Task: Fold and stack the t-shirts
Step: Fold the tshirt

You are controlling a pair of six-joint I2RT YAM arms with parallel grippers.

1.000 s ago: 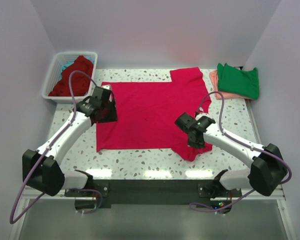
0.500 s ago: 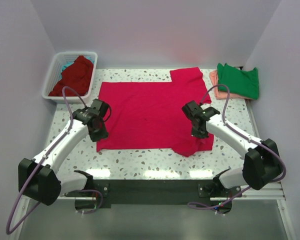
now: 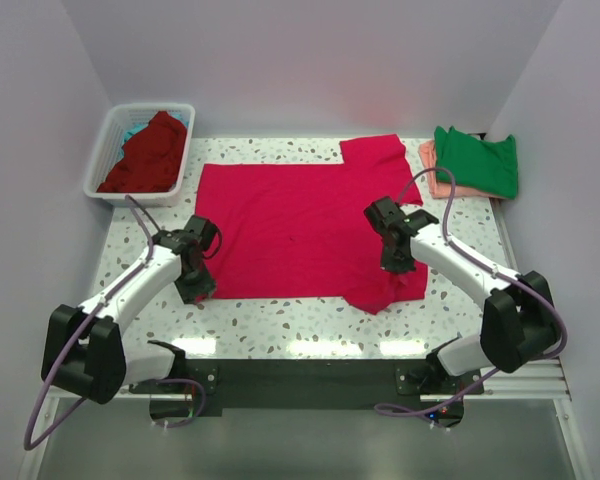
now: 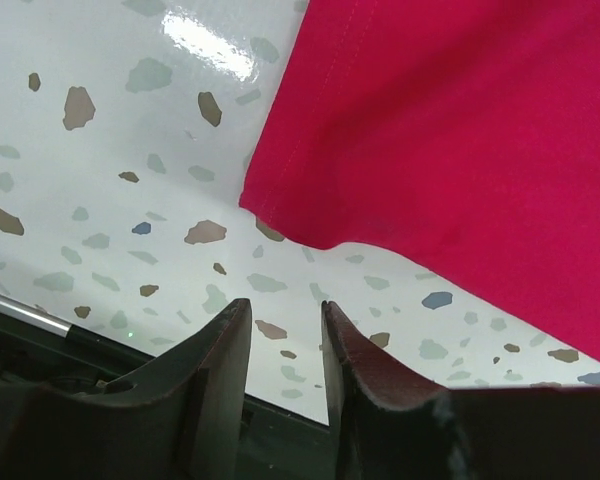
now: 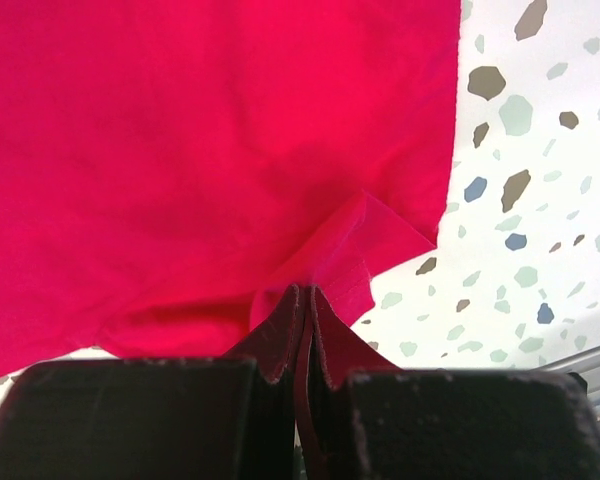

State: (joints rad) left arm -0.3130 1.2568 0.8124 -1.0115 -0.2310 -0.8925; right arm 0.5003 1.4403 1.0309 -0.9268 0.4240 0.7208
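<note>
Status: I count roughly two of five done.

- Far-right corner: green shirt [image 3: 477, 162] lies folded on top of the salmon-pink shirt [image 3: 430, 165]. I read that as the stack so far.
- Crimson-pink shirt [image 3: 300, 220] lies spread flat in the middle of the table [image 3: 280, 320], far sleeve out flat, near-right sleeve rumpled. No fold made in it yet.
- White basket [image 3: 105, 150], far left, holds the dark red shirt [image 3: 150, 150], with a bit of the teal shirt [image 3: 132, 130] showing behind it. Both unfolded, both left to do.

Grippers:
- Left gripper [image 4: 285, 312]: jaws partly spread with nothing between them. It sits low over bare table just short of the shirt's near-left hem corner, not touching cloth as far as I can see.
- Right gripper [image 5: 302, 298]: jaws pressed together at the near-right sleeve. A tuck of crimson cloth runs right up into the tips, so I judge it is pinching the sleeve edge. Thin fabric, so I'm not certain.

Left to do, by my read: fold the crimson one, move it onto the green, then pull the two from the basket and repeat.

Writing: none readable. No brand, tag or print on any shirt, the basket or the arms in these views.
</note>
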